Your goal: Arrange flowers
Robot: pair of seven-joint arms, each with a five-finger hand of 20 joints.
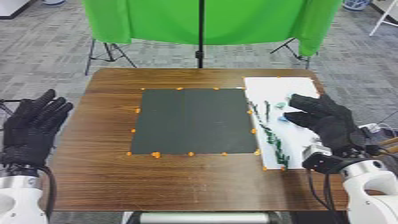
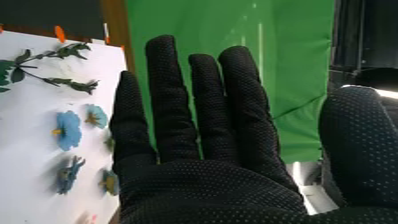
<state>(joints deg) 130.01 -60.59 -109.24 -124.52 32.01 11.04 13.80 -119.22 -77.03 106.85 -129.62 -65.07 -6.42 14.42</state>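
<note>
As blue flowers (image 2: 68, 131) and green stems (image 1: 277, 145) lie on a white sheet (image 1: 266, 86) at the table's (image 1: 178, 185) right side, the robot's open right hand (image 1: 327, 117) hovers by them, its left hand (image 1: 32, 131), fingers extended, at the left edge.

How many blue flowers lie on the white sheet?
At least 4: a broad bloom and a paler bloom nearer the leafy stem; an edge-on bloom and a half-seen bloom farther away. The right hand may hide more.
</note>
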